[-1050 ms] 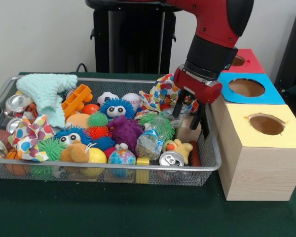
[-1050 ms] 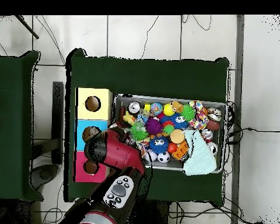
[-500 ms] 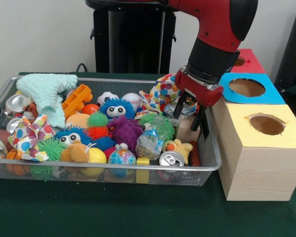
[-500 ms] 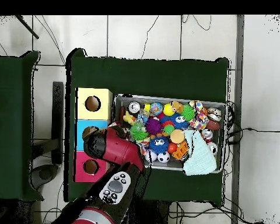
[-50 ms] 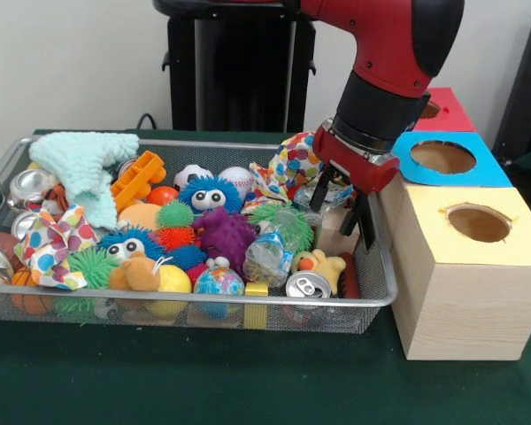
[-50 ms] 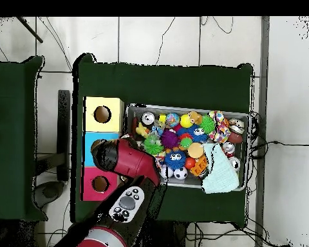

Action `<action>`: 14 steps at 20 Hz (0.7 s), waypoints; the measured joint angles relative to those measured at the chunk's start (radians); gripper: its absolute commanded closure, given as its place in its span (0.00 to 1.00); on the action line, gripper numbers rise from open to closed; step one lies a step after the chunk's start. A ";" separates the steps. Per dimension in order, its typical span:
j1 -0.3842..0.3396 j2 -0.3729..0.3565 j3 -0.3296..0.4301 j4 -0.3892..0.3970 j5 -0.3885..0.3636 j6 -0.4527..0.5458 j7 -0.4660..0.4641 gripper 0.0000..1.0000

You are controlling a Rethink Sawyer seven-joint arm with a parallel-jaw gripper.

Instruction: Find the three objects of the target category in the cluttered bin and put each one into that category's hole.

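Pincer [image 5: 343, 205] spread open, empty, above wire bin's [image 5: 203, 303] end beside the boxes [image 5: 465, 266]

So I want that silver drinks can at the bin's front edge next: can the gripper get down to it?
Probably yes: the silver drinks can lies uncovered, just forward of the gripper, with a yellow duck toy touching it.

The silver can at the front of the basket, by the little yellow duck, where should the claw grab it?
Probably across the silver can on its round sides, coming straight down from above. Its top with the pull tab faces up, so it looks to be standing upright, and the top is the part left open. The yellow duck and the basket wall crowd it, so there's little room from the sides.
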 measured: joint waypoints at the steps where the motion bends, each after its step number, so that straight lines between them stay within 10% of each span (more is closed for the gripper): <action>1: -0.001 0.000 0.000 0.000 0.000 0.004 0.000 0.00; 14: -0.061 -0.027 0.000 0.000 -0.003 0.200 0.000 0.00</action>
